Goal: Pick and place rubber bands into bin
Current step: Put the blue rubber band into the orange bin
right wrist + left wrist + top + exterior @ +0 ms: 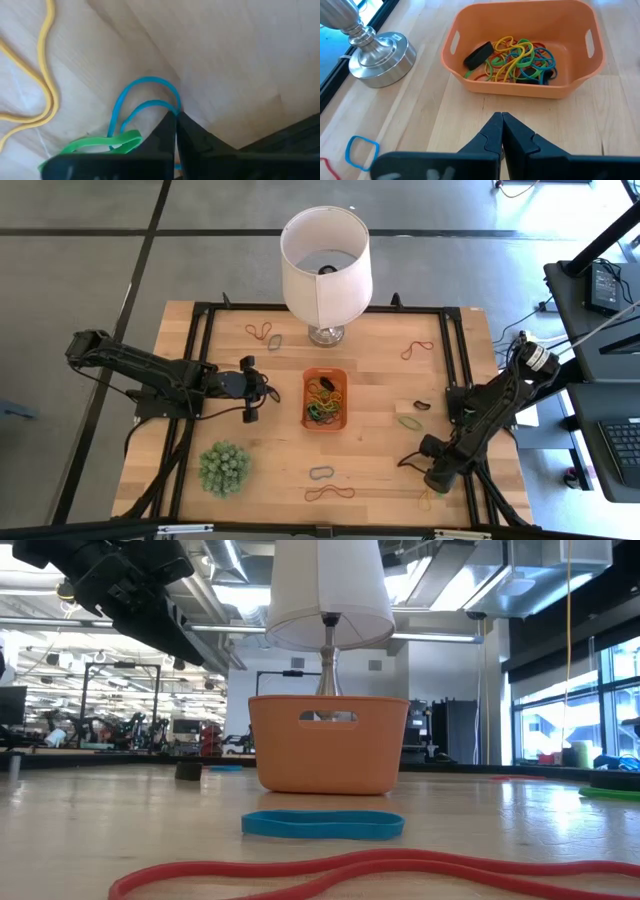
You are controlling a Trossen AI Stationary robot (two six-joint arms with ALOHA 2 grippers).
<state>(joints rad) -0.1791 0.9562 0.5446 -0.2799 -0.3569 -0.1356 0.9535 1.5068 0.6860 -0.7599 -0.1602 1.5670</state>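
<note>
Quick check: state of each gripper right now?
Left gripper: shut, holding nothing, facing the orange bin.
Right gripper: shut on a blue rubber band.

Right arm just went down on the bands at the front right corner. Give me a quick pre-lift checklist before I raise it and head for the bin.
1. Right gripper shut: ok, fingertips together.
2. Blue band caught: ok, it appears pinched at the tips.
3. Single band only: cannot tell; a green band lies right against the fingers.
4. Yellow band free of the grip: ok, it lies apart.
5. Bin reachable and open: ok, it already holds bands.
6. Left gripper out of the way: ok, it is shut and raised to the left of the bin.
</note>
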